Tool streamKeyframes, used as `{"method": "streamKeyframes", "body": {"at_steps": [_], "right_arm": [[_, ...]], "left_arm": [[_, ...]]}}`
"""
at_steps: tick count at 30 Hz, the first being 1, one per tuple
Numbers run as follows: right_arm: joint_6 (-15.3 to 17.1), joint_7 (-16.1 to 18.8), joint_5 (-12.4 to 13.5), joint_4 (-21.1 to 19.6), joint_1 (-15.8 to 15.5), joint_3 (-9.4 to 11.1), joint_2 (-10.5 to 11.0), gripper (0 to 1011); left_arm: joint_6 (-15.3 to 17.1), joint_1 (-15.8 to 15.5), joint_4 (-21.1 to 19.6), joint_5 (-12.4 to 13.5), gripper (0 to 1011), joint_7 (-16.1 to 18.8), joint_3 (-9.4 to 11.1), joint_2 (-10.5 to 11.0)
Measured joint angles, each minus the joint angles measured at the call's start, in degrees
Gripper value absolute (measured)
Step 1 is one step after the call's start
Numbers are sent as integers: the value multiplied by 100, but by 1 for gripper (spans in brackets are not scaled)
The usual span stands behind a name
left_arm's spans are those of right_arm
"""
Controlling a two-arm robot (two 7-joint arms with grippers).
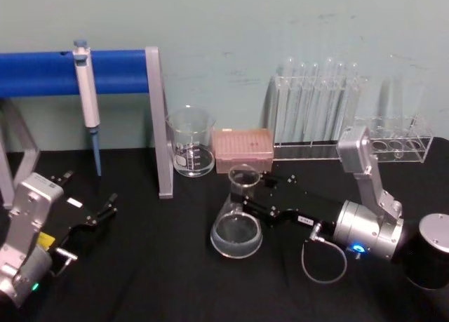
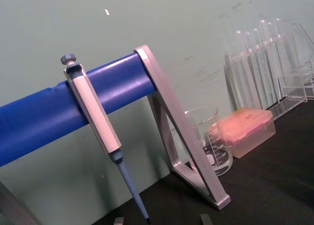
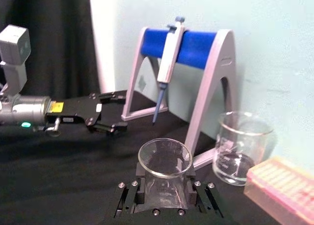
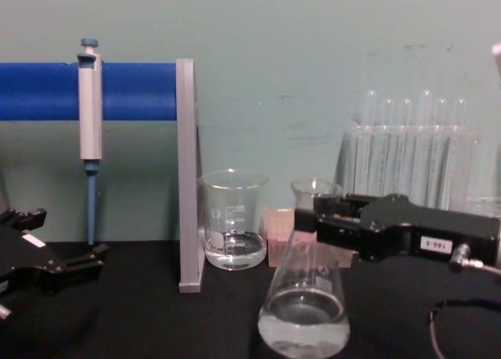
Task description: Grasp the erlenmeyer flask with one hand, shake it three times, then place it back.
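Note:
The erlenmeyer flask [image 1: 237, 231] is a clear glass cone with a little clear liquid in its wide base [image 4: 304, 312]. It is in the middle of the black table and leans slightly. My right gripper [image 1: 245, 189] reaches in from the right and is shut on the flask's narrow neck just under the flared rim [image 3: 164, 156]. Its black fingers [image 3: 201, 195] flank the glass on both sides, and the black body with a white label shows in the chest view [image 4: 321, 214]. My left gripper [image 1: 105, 208] rests open near the table's left edge, away from the flask.
A glass beaker [image 1: 191, 143] with some liquid and a pink tip box [image 1: 243, 149] stand just behind the flask. A test tube rack [image 1: 319, 111] is at the back right. A pipette [image 1: 85, 90] hangs on a blue-barred stand [image 1: 158, 118] at the back left.

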Motion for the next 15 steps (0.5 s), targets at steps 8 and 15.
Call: {"method": "streamKeyframes", "body": {"at_steps": [8, 15], "right_arm": [[6, -436, 36, -462, -264, 251, 110, 453], [75, -822, 140, -891, -553, 560, 194, 453]], "left_arm": [[0, 0, 0, 0, 1001, 0, 0, 0], [0, 0, 0, 0, 1001, 0, 0, 0]]}}
